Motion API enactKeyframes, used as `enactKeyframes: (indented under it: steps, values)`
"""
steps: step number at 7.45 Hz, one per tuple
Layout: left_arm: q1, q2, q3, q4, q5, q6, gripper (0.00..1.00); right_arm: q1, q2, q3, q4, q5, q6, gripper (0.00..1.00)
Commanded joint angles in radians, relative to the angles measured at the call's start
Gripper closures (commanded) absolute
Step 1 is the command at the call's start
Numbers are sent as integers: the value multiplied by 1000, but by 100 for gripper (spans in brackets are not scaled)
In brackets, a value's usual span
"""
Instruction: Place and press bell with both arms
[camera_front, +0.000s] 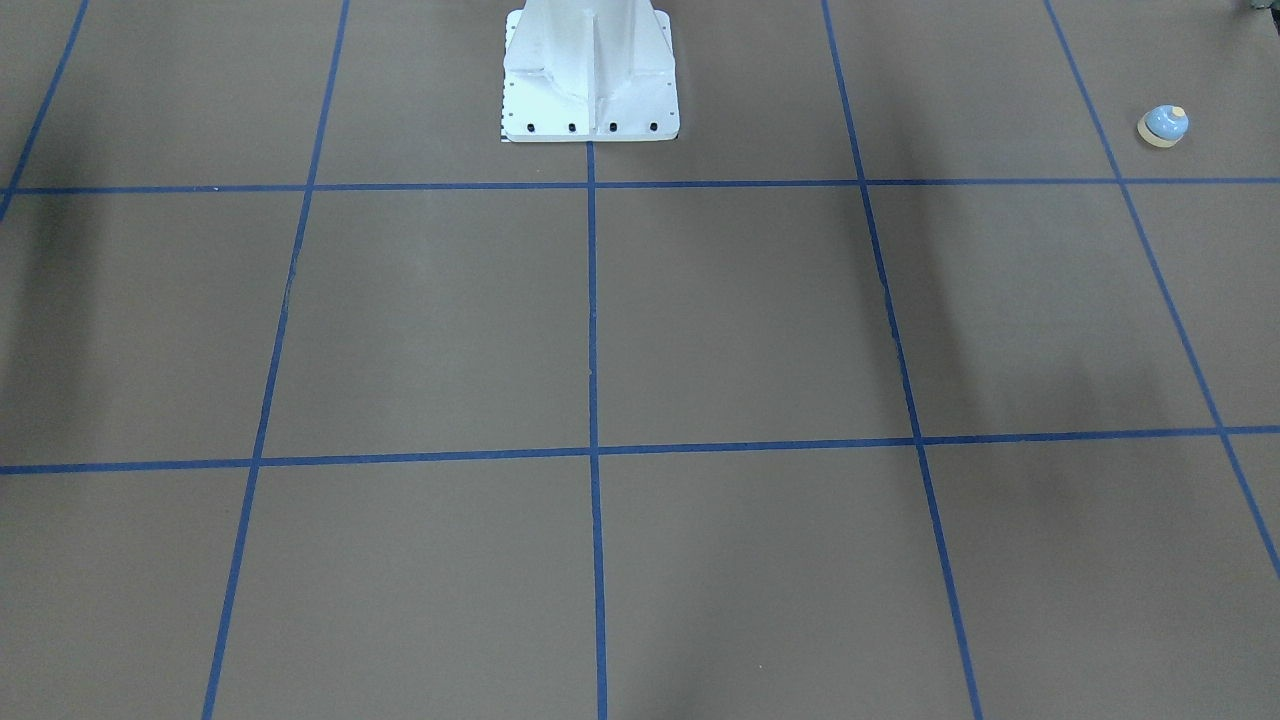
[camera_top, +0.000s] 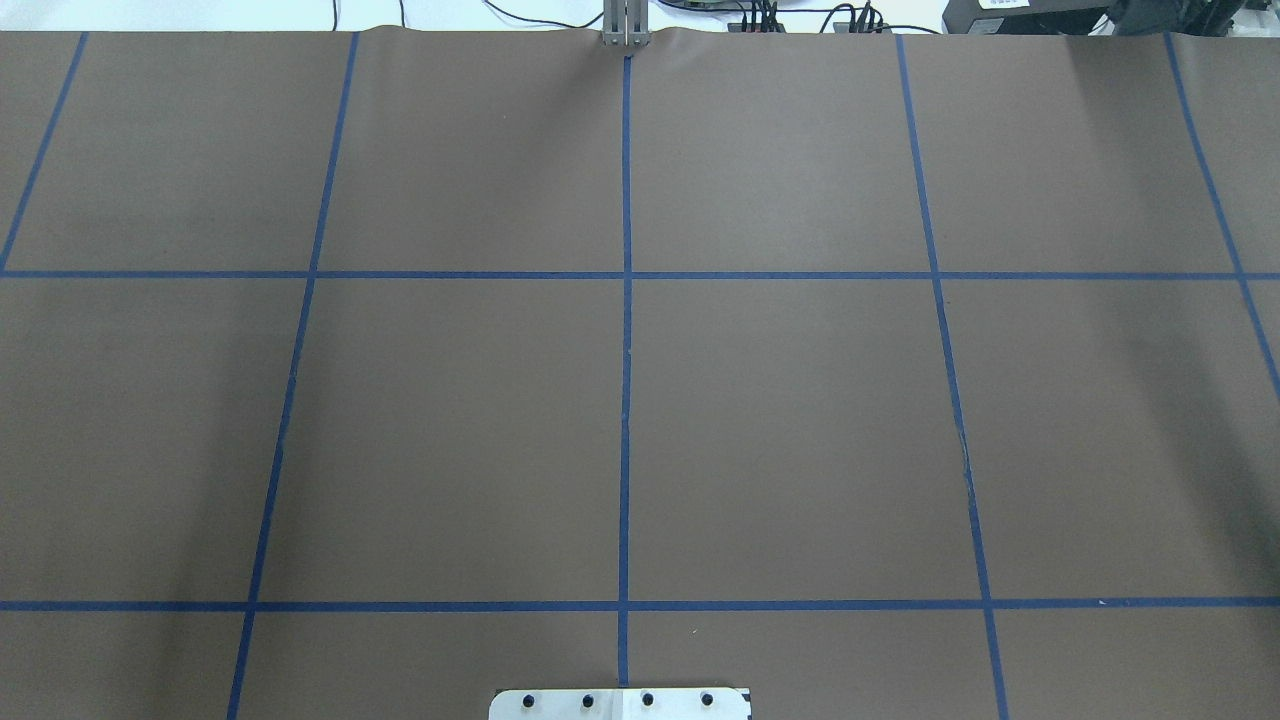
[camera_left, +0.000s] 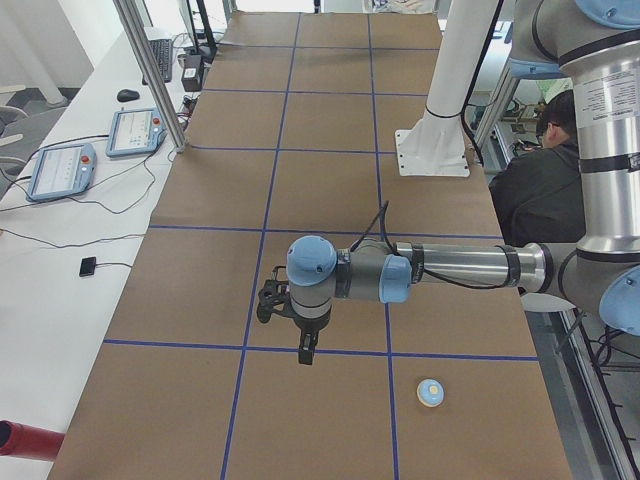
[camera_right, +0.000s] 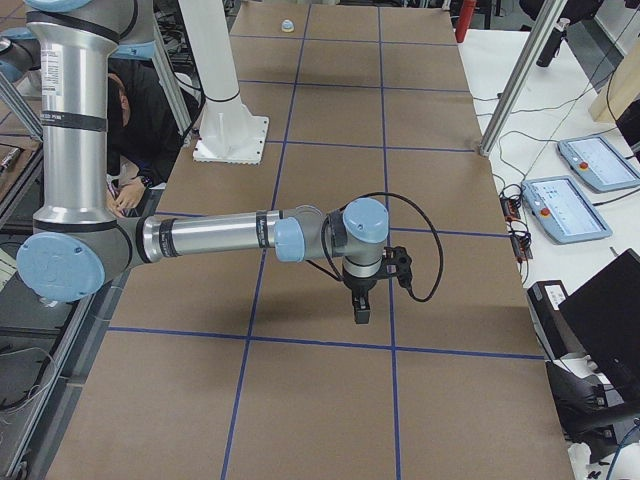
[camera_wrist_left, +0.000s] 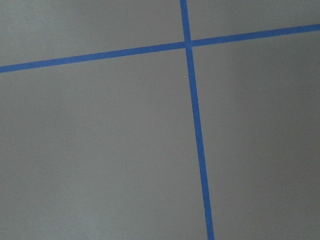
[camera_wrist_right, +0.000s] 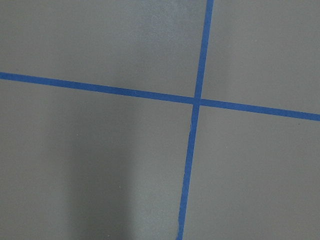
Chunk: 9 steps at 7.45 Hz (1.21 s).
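Bell (camera_front: 1163, 126) stands upright at the robot's left end of the surface (camera_front: 740, 320), well apart from both arms. Left pincer (camera_left: 304, 348) and right pincer (camera_right: 361, 310): opening cannot be told. Risk: an off-centre grasp may slip off the smooth dome.

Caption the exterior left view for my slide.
The left arm's hand hangs above the blue-taped table, the bell sitting apart nearby.

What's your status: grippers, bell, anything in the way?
Left gripper and right gripper hover over the table, off the bell; open or shut unclear. Bell upright at table's left end, untouched. Nothing seen between left gripper and bell.
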Motion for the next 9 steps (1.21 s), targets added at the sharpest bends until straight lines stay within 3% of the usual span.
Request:
enactKeyframes:
  steps: [1, 6, 9]
  values:
    - [0, 3, -18, -6, 2, 1, 0, 1, 0, 1, 2, 0, 0, 0]
    - [0, -1, -41, -5, 2, -11, 0, -8, 18, 27, 0, 2, 3, 0]
    - [-1, -119, -5, -54, -1, -12, 0, -50, 70, 27, 0, 2, 26, 0]
